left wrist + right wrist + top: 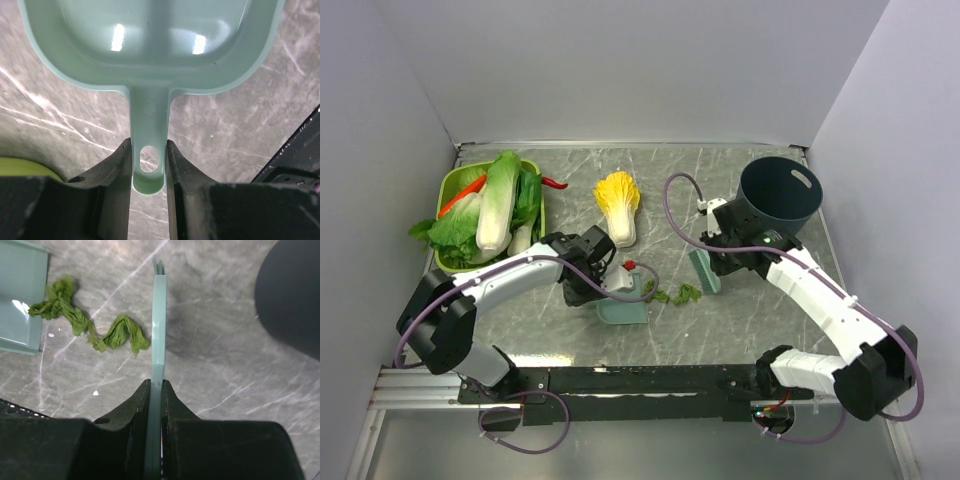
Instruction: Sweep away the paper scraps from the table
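So the marble surface point(750, 330) is the big thing here, with both arms bent in over the middle of it. The right arm runs up from its base and folds inward, wrist next to the dark bin point(778, 195). The left arm reaches across low, wrist tipped down. The left tool point(148, 150) is clamped on the handle of the teal dustpan point(150, 45), which lies flat just ahead of it. The right tool point(155, 387) is pinched tight on a thin teal sweeper point(159, 325) that stands on edge in front of it. The paper scraps point(75, 315) sit just off that blade's left side, between it and the pan's mouth. They look featherlight, crumpled and soft, so I'd push them, not pinch them. A fast swipe could scatter them.
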Controlling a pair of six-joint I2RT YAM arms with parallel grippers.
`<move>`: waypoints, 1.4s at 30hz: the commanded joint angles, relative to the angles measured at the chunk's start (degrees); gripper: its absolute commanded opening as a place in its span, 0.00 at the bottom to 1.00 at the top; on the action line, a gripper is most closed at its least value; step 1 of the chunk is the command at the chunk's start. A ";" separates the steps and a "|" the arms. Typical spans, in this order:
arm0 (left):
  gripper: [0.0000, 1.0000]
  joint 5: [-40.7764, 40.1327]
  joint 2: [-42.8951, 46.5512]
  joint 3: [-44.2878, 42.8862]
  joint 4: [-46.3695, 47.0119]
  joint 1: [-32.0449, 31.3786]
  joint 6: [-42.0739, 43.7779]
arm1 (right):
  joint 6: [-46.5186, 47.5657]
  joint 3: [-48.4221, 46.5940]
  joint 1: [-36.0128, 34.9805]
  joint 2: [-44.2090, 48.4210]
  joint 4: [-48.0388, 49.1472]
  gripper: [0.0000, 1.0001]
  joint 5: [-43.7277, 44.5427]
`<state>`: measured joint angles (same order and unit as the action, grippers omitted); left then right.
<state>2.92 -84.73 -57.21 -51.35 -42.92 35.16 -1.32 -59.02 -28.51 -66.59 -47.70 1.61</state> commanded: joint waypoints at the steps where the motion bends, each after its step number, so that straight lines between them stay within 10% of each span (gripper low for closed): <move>1: 0.01 0.51 -1.84 -4.22 0.47 -1.11 -0.44 | -4.21 -2.23 0.65 -1.87 -1.25 0.00 -3.69; 16: 0.01 1.57 -8.61 -8.35 3.98 -4.72 -3.87 | -7.12 -9.53 0.74 -9.53 6.75 0.00 -24.89; 42: 0.01 1.83 -4.22 -5.54 4.16 -4.72 -3.61 | 6.34 -9.62 4.25 -9.44 -2.04 0.00 -2.92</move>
<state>4.21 -91.33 -61.71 -45.52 -47.35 30.59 3.36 -70.50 -24.12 -75.09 -46.24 -4.01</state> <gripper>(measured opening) 0.312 0.158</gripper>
